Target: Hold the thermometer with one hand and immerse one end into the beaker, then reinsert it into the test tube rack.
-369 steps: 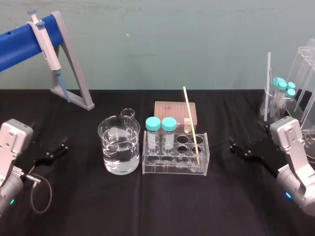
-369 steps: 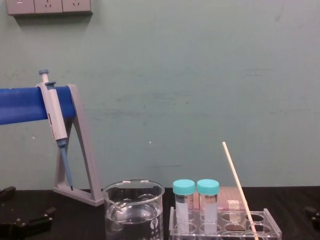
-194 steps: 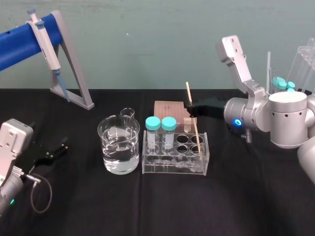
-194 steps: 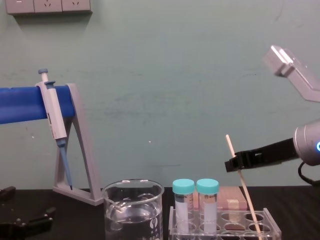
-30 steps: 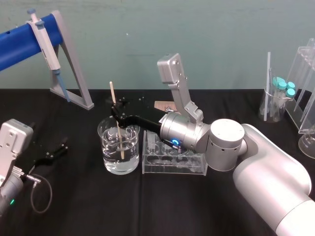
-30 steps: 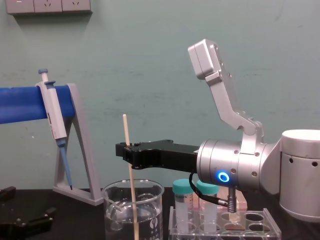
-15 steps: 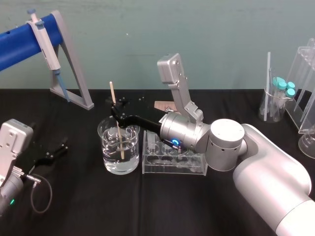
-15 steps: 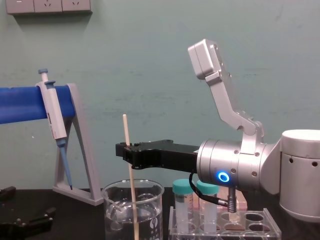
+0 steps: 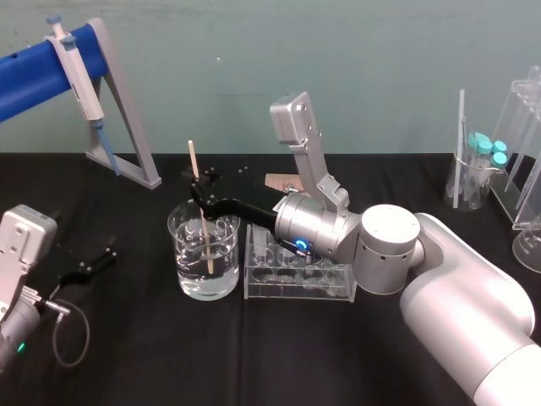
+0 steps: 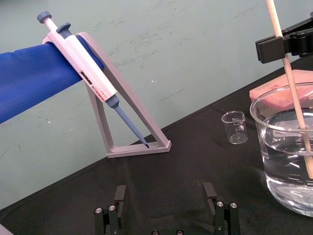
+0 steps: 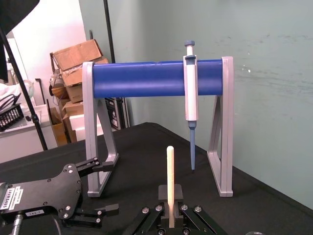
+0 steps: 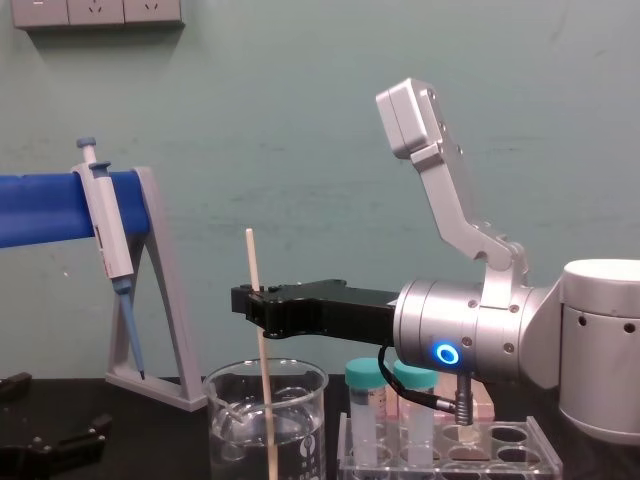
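Pipette stand [image 9: 127,127] at the table's [image 9: 152,355] far-left corner, pipette [image 9: 74,72] hanging tip-down off its blue bar. Mini beaker [image 10: 234,127] and pink box [image 10: 303,76] mid-table, toward far edge. Two teal-capped tubes [image 12: 368,400] upright, centre. More glassware [image 9: 475,173] at far-right corner.

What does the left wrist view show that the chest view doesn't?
Left wrist, not chest: a small beaker standing on the table. Chest, not left wrist: the test tube rack holding two teal-capped tubes. Both: the right gripper shut on the thermometer, whose lower end sits in the beaker of water, the pipette on its stand, and the parked left gripper, open.
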Controlling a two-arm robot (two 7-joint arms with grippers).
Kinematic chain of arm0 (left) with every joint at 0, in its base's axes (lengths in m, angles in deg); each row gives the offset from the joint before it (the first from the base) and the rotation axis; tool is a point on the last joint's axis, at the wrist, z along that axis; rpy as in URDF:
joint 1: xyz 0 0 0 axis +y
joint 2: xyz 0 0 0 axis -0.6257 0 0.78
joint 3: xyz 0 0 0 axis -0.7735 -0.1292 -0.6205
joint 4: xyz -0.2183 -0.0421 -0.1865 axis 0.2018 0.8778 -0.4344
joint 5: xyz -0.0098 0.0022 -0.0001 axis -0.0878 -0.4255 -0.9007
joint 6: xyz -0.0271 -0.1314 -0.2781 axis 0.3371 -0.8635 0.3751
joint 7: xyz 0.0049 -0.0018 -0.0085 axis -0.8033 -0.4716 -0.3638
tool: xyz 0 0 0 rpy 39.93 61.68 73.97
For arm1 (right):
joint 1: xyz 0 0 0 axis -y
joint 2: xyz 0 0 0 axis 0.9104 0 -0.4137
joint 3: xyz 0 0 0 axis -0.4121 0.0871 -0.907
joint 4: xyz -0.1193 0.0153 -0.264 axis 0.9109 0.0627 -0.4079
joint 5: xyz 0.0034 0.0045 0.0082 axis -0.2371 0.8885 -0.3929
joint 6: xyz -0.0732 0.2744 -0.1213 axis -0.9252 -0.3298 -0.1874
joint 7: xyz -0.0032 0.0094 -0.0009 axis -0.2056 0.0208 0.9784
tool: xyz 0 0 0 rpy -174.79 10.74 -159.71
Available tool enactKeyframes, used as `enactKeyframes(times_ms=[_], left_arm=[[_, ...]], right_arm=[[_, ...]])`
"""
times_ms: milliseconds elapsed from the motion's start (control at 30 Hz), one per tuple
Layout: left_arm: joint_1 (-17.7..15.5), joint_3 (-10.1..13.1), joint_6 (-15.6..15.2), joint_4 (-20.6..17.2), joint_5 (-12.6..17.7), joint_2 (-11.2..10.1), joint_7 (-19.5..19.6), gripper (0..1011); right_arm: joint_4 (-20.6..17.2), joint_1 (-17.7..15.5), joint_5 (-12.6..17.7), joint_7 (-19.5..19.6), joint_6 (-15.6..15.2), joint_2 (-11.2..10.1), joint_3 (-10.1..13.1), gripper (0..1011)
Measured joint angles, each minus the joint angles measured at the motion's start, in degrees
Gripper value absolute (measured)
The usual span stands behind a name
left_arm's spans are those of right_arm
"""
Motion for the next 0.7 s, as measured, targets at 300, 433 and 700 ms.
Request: enactKeyframes(times_ms=[300,433,700], left_arm=[[0.0,0.0,0.0,0.0,0.0,0.0,0.0,1004],[0.0,0.0,0.0,0.0,0.0,0.0,0.0,1004],[0.0,0.0,0.0,0.0,0.0,0.0,0.0,1004]], right_arm=[[0.0,0.0,0.0,0.0,0.0,0.0,0.0,48],[0.0,0.0,0.0,0.0,0.0,0.0,0.0,48],[0.0,0.0,0.0,0.0,0.0,0.0,0.0,48]])
